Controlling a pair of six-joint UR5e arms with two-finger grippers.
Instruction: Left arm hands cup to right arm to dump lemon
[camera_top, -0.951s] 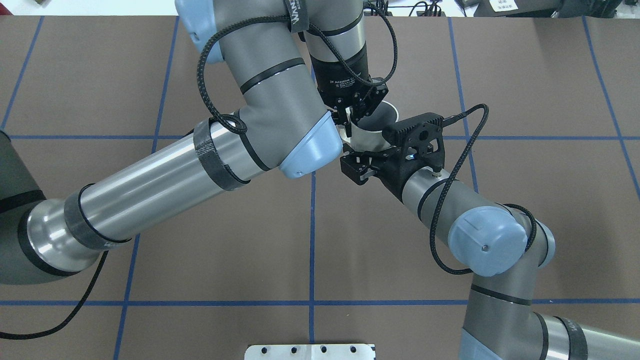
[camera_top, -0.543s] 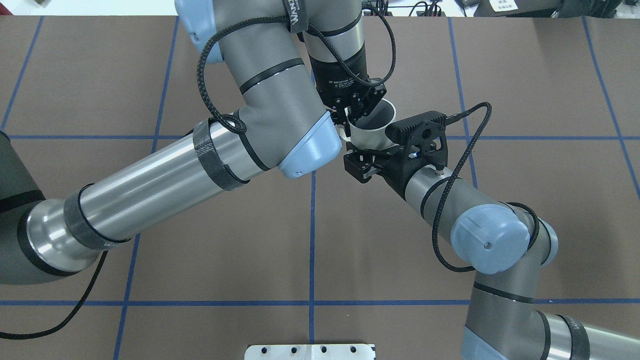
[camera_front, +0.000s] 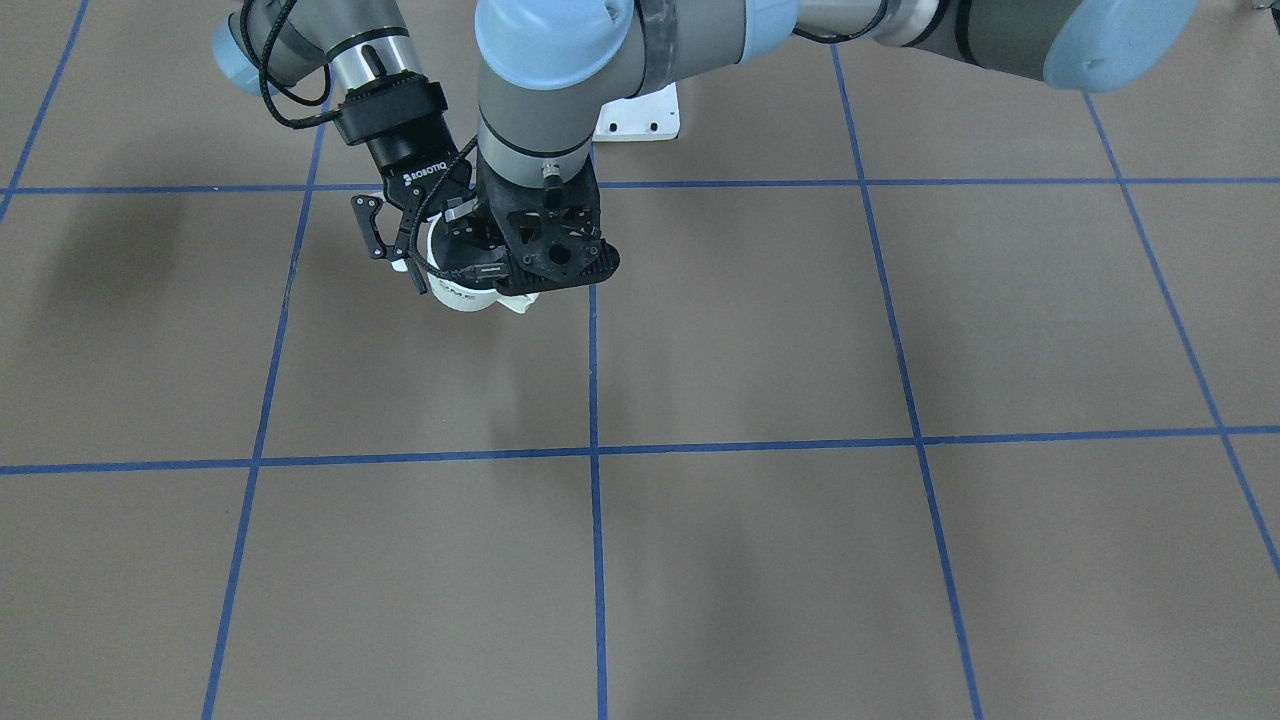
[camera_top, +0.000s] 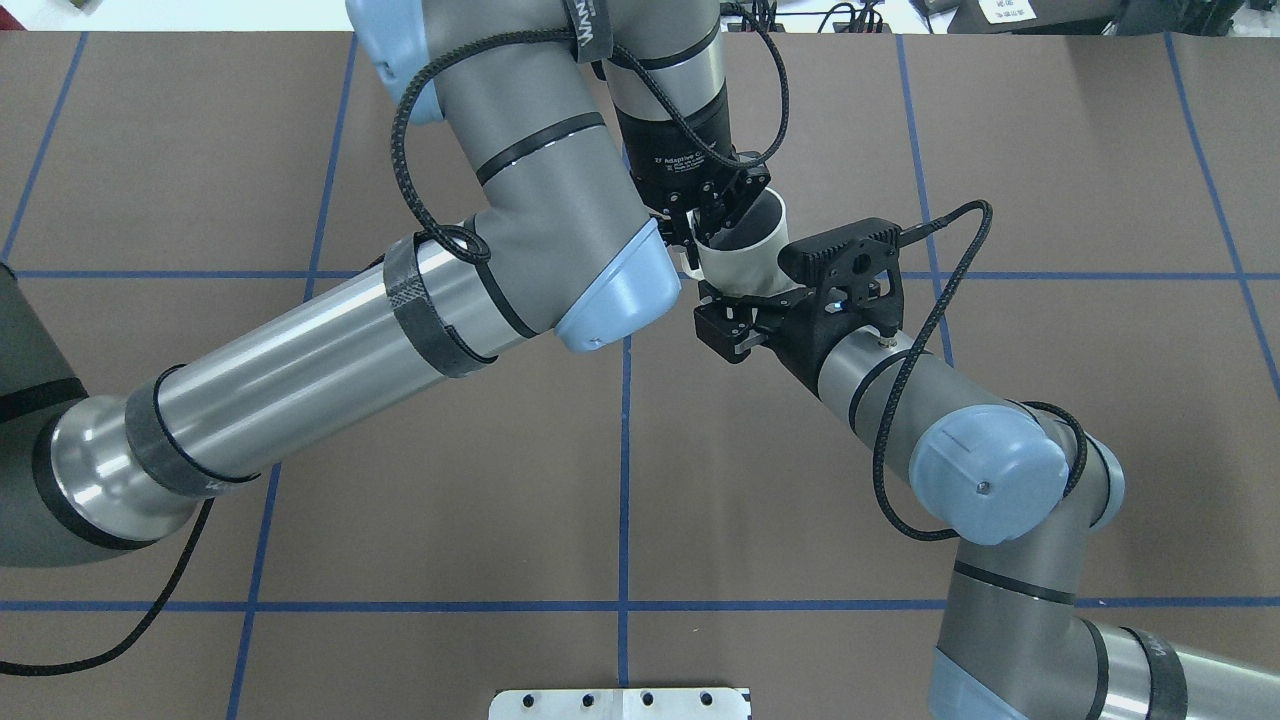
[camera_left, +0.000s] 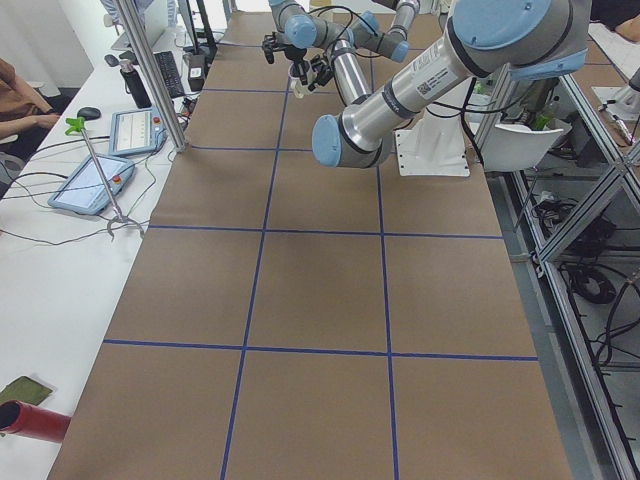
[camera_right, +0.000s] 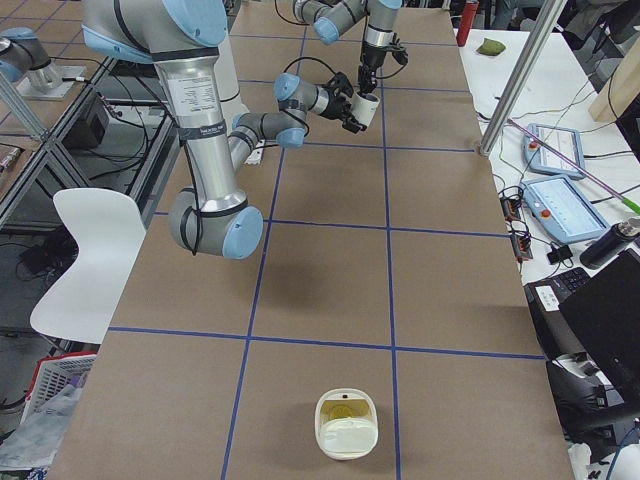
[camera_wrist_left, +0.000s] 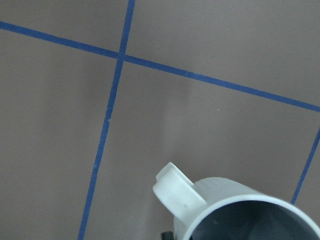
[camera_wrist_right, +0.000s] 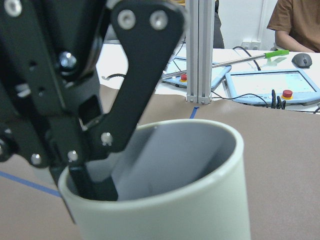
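- Currently, overhead exterior view: the left gripper is clamped on the rim of the cup and holds it off the table. The right gripper sits at the cup's lower wall. The pick-up is judged complete.
- Exterior front-facing view: the right gripper's jaws are spread and straddle the cup. Contact cannot be confirmed. The hand-over is judged under way, with the right grasp and the left release outstanding.
- Exterior right view: a white dish with a yellowish inside lies well apart from the cup.
- Left wrist-mounted view: only the cup's rim and handle show, with the table beneath.
- Right wrist-mounted view: one left finger reaches inside the rim. The lemon is not visible in the interior shown. The dump is outstanding.
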